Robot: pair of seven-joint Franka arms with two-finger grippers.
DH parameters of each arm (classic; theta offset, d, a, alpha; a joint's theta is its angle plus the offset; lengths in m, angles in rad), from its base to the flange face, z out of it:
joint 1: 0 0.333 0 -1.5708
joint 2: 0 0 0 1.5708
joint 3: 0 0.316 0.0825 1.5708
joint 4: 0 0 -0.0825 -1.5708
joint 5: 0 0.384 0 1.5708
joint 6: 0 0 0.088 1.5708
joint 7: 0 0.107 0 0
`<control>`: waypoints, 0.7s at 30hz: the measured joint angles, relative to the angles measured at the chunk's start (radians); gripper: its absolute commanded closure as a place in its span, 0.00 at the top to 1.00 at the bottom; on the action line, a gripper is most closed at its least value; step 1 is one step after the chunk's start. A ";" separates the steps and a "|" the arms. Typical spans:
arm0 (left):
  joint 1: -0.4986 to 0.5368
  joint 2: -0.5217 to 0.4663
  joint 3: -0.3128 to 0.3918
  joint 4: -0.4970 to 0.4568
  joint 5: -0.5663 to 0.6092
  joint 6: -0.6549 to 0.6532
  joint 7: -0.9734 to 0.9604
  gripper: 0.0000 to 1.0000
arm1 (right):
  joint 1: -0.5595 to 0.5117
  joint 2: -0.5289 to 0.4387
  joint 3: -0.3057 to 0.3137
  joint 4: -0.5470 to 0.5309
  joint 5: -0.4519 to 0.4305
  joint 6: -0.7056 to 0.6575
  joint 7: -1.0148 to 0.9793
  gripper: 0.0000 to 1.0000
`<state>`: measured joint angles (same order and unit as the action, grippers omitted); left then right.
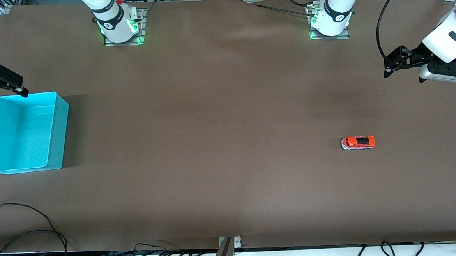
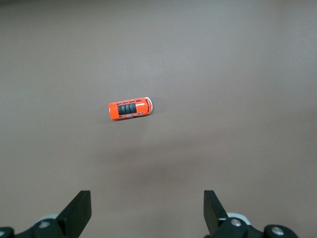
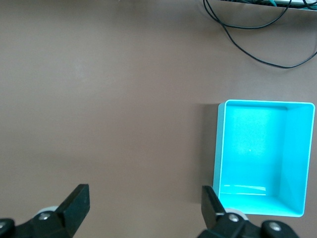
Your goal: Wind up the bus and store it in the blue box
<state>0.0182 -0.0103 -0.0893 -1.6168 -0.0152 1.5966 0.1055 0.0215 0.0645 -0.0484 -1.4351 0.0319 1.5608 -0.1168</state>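
The bus (image 1: 358, 142), orange-red with a dark roof window, stands on the brown table toward the left arm's end; it also shows in the left wrist view (image 2: 130, 108). My left gripper (image 1: 387, 67) hangs open and empty in the air over the table's end, apart from the bus; its jaws are wide apart in the left wrist view (image 2: 147, 208). The blue box (image 1: 58, 133) stands empty at the right arm's end and shows in the right wrist view (image 3: 218, 148). My right gripper (image 1: 3, 93) is open and empty above the box's rim nearest the bases (image 3: 146, 206).
Black cables (image 1: 42, 231) lie along the table edge nearest the front camera, and also show in the right wrist view (image 3: 257, 44). A metal bracket (image 1: 226, 253) sits at the middle of that edge. The arm bases (image 1: 119, 30) stand along the other long edge.
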 measured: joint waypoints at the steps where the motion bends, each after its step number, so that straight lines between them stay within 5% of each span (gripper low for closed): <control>1: 0.000 0.000 -0.001 0.000 0.000 0.000 0.000 1.00 | 0.000 0.000 0.000 0.000 0.000 0.000 0.000 1.00; 21: -0.005 0.015 -0.021 0.000 0.001 0.000 -0.045 1.00 | 0.000 0.004 -0.001 0.000 -0.017 0.000 0.000 1.00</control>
<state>0.0129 0.0052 -0.1105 -1.6167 -0.0143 1.5966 0.0609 0.0215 0.0681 -0.0492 -1.4351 0.0151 1.5611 -0.1168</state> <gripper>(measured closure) 0.000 0.000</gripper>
